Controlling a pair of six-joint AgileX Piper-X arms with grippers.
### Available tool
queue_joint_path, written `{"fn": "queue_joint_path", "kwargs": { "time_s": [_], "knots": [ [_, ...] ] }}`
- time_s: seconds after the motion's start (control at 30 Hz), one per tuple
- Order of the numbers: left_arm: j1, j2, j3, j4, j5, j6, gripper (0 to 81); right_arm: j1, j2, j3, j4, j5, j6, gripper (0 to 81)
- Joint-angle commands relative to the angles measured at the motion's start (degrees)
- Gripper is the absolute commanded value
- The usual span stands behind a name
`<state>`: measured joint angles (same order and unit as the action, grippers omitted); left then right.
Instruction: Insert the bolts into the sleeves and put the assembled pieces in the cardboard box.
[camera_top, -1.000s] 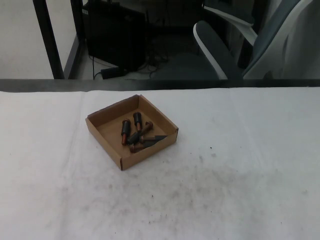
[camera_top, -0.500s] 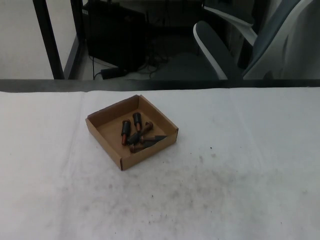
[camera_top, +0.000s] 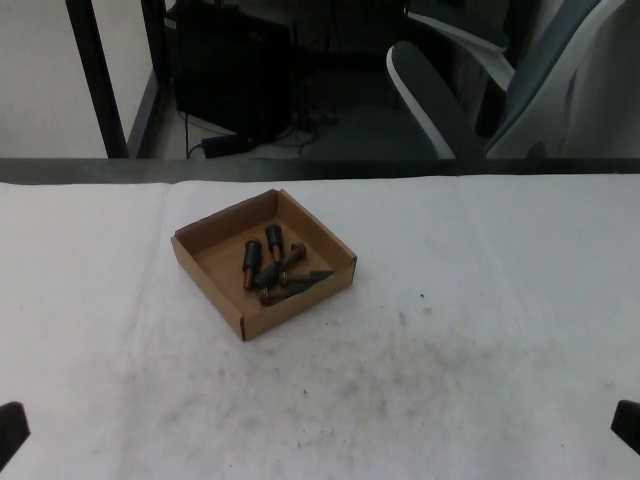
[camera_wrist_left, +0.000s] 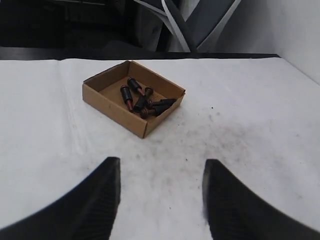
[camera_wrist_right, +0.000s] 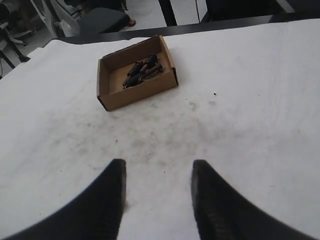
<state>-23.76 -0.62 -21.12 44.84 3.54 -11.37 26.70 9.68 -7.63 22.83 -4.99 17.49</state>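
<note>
- In the left wrist view, the left gripper (camera_wrist_left: 161, 167) is seen with its two dark fingers (camera_wrist_left: 97, 200) spread apart, nothing between them, above the bare bench cover.
- In the right wrist view, the right gripper (camera_wrist_right: 159, 167) is likewise seen spread and empty, over a smudged part of the cover.
- In the high view, only a dark bit of an arm (camera_top: 10, 432) is shown at one near corner of the bench and another bit (camera_top: 627, 425) at the other near corner; the fingers are cut off there.
- The bench is covered by a white sheet (camera_top: 520, 300), marked with dark smudges (camera_top: 400, 350) between the box and the near edge.
- Beyond the far edge a chair (camera_top: 450, 100) and black frame posts (camera_top: 95, 75) are seen. Nothing is set between either gripper and the box.
- The cardboard box (camera_top: 208, 290) is placed left of the bench's middle, nearer the far edge, turned cornerwise, well apart from both grippers; its walls are low and its top open (camera_wrist_left: 112, 110) (camera_wrist_right: 137, 92).
- Several assembled pieces (camera_top: 275, 268) are heaped inside it, crossing one another: dark sleeves with coppery bolt ends showing (camera_wrist_left: 142, 100) (camera_wrist_right: 141, 72). Their exact number cannot be told.
</note>
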Motion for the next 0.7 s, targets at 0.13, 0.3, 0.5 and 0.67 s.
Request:
{"fn": "queue_joint_path", "kwargs": {
  "time_s": [0.13, 0.3, 0.5, 0.67],
  "knots": [
    [-0.1, 0.6, 3.9, -4.0, 0.0, 0.3, 47.6, 0.1, -0.2, 2.8, -3.9, 1.4, 0.6, 40.2],
    [-0.1, 0.6, 4.9, -3.8, 0.0, -2.9, 47.6, 0.1, -0.2, 3.8, -4.3, 1.3, 0.6, 40.2],
    [-0.1, 0.6, 4.9, -3.8, -0.5, -4.8, 33.7, 0.1, -0.2, 3.8, -4.7, 3.4, 0.6, 34.7],
    [-0.1, 0.6, 4.9, -3.8, 0.6, -4.6, 0.1, 0.1, -0.2, 3.8, -4.7, 3.4, 0.6, 0.2]
  ]
}}
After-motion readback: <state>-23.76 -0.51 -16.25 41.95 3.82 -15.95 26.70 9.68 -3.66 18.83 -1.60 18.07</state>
